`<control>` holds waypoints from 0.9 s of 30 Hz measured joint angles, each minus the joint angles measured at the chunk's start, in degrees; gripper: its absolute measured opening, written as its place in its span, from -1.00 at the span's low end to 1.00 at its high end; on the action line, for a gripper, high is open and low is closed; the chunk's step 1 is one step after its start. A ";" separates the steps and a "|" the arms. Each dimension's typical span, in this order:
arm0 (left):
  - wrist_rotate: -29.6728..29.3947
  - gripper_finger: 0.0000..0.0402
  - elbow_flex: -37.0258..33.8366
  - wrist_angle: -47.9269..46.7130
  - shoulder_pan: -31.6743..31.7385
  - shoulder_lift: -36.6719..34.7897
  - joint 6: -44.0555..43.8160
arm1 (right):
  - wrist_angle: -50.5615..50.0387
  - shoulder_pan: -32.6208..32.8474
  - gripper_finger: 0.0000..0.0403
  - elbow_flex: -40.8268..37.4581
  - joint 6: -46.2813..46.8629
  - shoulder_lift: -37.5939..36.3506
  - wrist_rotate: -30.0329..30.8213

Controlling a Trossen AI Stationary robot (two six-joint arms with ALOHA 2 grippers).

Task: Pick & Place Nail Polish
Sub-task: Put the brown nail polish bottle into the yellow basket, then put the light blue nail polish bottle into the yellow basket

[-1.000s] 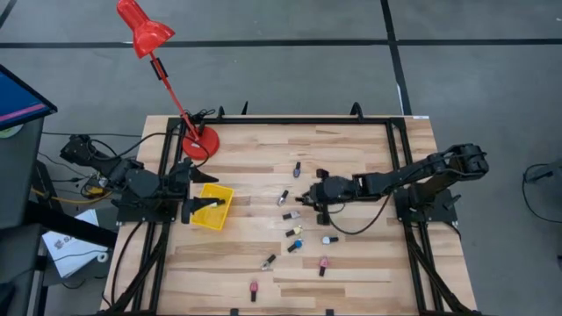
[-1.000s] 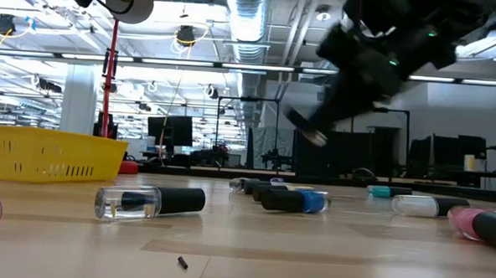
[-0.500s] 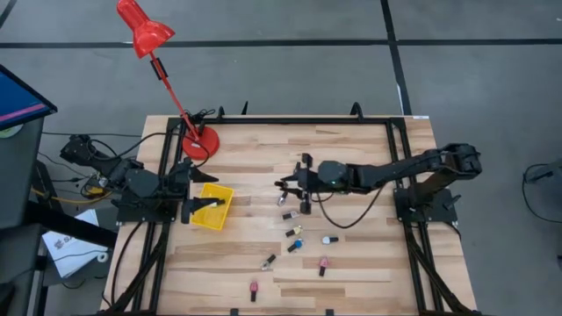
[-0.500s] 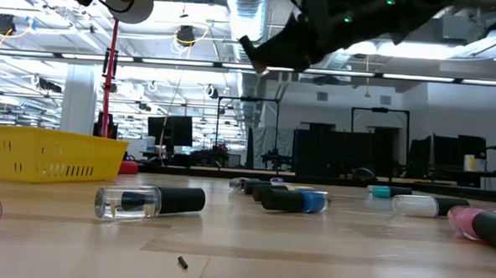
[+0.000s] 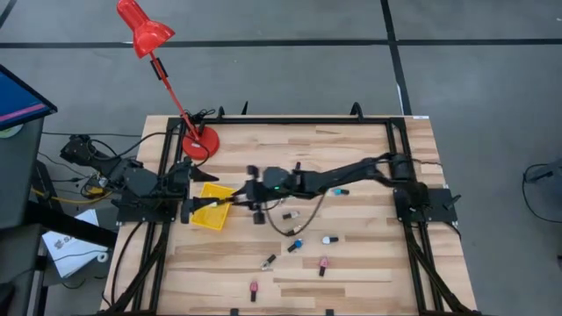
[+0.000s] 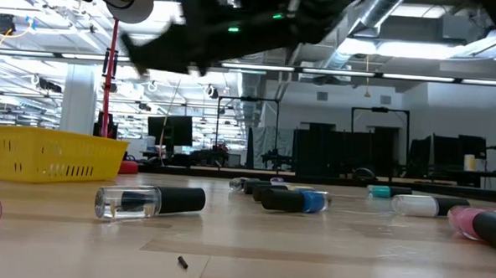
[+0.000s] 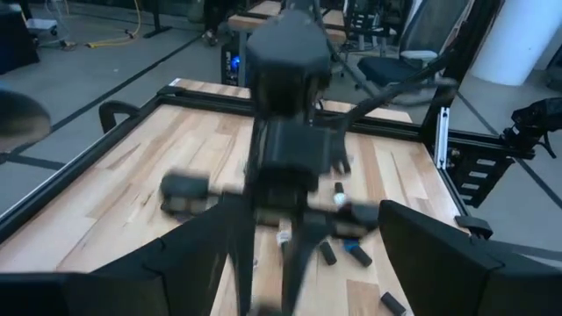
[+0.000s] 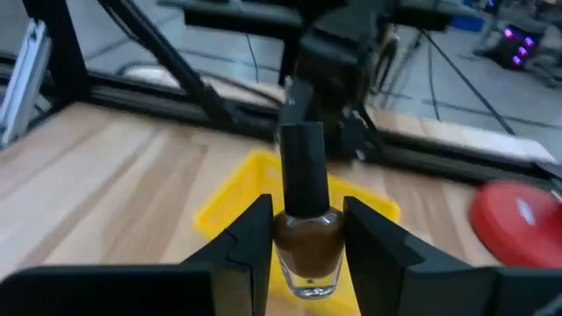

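Holding a brown nail polish bottle [image 8: 307, 237] tight, the right gripper [image 5: 235, 200] hangs beside the yellow basket [image 5: 211, 215].

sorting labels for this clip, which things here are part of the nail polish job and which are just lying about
Part of the job:
brown nail polish bottle held in the right claw
yellow basket
loose nail polish bottles on the table

Just lying about:
red desk lamp
left claw, waiting by the basket

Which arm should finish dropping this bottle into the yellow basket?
The right. Its gripper holds a brown nail polish bottle upright, stretched across the table to the yellow basket. The left gripper waits at the basket.
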 joint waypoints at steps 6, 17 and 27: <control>0.00 0.42 0.00 0.79 0.01 -0.02 0.87 | -3.35 -0.04 -0.49 14.34 -1.11 10.87 -1.07; 0.00 0.42 0.00 1.01 0.00 0.00 2.15 | -9.41 -0.43 -0.49 29.90 -1.31 22.87 -1.06; -5.96 0.33 0.00 0.99 0.01 -4.62 11.49 | -12.38 -2.14 -0.13 30.23 0.67 22.59 -0.85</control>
